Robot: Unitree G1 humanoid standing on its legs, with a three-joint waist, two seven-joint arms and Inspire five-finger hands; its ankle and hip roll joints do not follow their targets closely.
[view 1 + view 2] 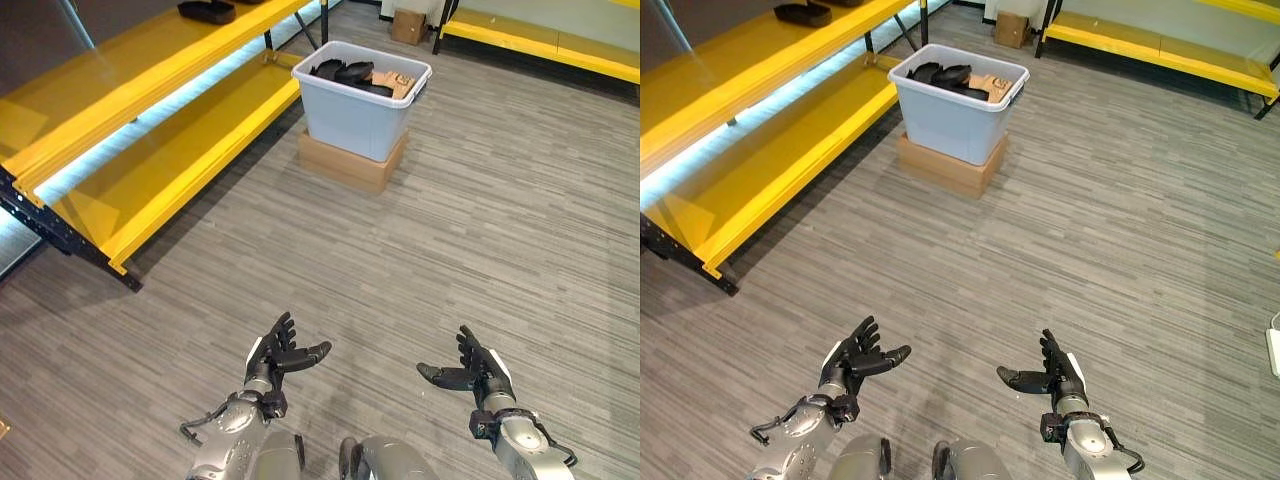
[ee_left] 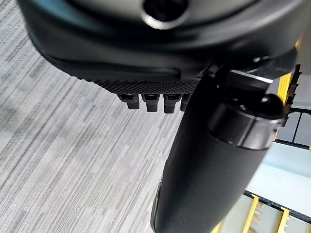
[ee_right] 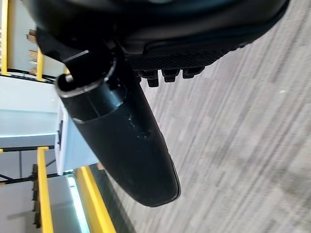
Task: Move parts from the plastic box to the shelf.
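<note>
A pale grey plastic box (image 1: pixel 350 118) stands on a flat cardboard carton (image 1: pixel 350 165) at the far middle of the floor. Several black parts (image 1: pixel 345 74) and a tan piece lie inside it. A long yellow shelf (image 1: pixel 150 150) runs along the left, with two black parts (image 1: pixel 207 11) on its upper level. My left hand (image 1: pixel 275 357) and right hand (image 1: pixel 478 374) hover high over the floor at the near edge, both open with straight fingers and nothing in them, well short of the box.
A second yellow shelf (image 1: pixel 540 35) runs along the far right wall. A small cardboard box (image 1: pixel 407 26) sits on the floor behind the plastic box. Grey striped floor (image 1: pixel 450 250) lies between my hands and the box.
</note>
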